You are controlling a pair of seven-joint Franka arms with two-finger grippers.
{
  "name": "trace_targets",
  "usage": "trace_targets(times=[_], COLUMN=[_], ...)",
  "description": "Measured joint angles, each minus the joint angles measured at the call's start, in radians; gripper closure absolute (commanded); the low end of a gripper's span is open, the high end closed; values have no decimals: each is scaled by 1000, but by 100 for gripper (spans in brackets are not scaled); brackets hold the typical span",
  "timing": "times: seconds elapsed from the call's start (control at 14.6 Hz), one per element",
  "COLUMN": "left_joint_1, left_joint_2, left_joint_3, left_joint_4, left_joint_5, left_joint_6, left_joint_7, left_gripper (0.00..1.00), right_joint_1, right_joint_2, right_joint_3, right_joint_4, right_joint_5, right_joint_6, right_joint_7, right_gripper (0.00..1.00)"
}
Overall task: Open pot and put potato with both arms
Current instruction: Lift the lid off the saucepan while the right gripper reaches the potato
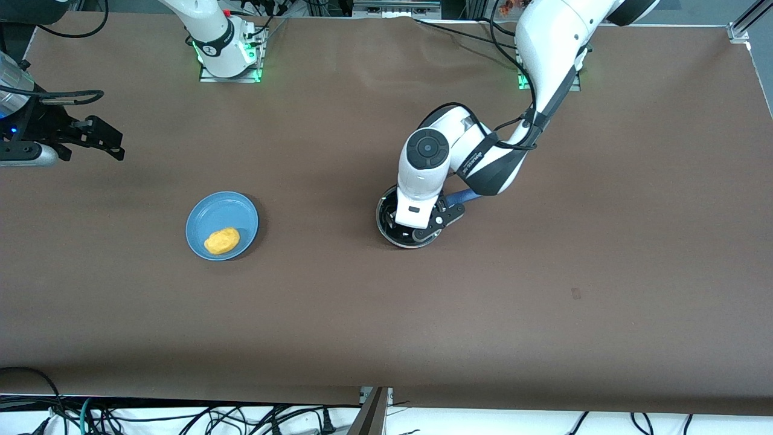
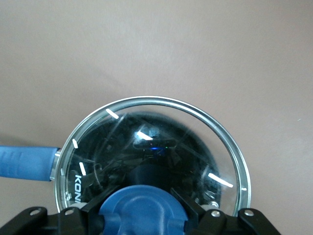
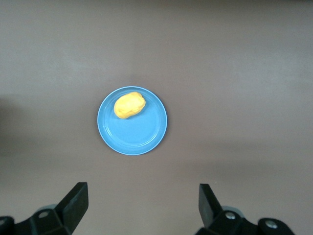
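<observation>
The pot (image 1: 384, 225) is a small black saucepan with a blue handle (image 1: 464, 196) and a glass lid, standing mid-table. My left gripper (image 1: 418, 232) reaches down onto the lid. In the left wrist view the glass lid (image 2: 161, 132) shows in the lower middle. The left gripper (image 2: 142, 201) is closing on the lid's blue knob (image 2: 142, 210), with a finger on each side. The potato (image 1: 221, 240) lies on a blue plate (image 1: 212, 211) toward the right arm's end. My right gripper (image 1: 110, 142) hangs open and empty. In the right wrist view the right gripper (image 3: 144, 196) looks down on the potato (image 3: 129, 105).
The blue plate (image 3: 142, 136) is flat and holds only the potato. Brown cloth covers the table. Cables hang below the table's edge nearest the front camera (image 1: 181, 417). The pot's handle (image 2: 27, 163) sticks out toward the left arm's end of the table.
</observation>
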State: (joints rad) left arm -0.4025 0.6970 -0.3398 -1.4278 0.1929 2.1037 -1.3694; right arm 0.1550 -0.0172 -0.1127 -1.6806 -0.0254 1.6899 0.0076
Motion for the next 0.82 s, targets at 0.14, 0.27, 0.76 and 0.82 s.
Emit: trace_targets(times=[0.14, 0.27, 0.76, 0.82], left_joint_1=[17, 41, 175, 198], left_joint_2=[-25, -55, -197, -219], left_joint_3=[0, 0, 1, 1], left_joint_4=[4, 6, 11, 11], left_joint_5=[0, -1, -117, -123], left_joint_6=[-1, -14, -212, -244], left_joint_7=[8, 39, 367, 416], left_gripper=[74, 75, 75, 75], right_joint_1=[0, 0, 0, 1], right_joint_2=[0, 0, 43, 76], right_joint_3=[0, 0, 0, 1], right_joint_4=[0, 0, -3, -1], right_joint_5=[0, 0, -8, -19], right_joint_6=[0, 0, -8, -8], right_joint_7=[0, 0, 0, 0], right_gripper=[0, 0, 0, 0])
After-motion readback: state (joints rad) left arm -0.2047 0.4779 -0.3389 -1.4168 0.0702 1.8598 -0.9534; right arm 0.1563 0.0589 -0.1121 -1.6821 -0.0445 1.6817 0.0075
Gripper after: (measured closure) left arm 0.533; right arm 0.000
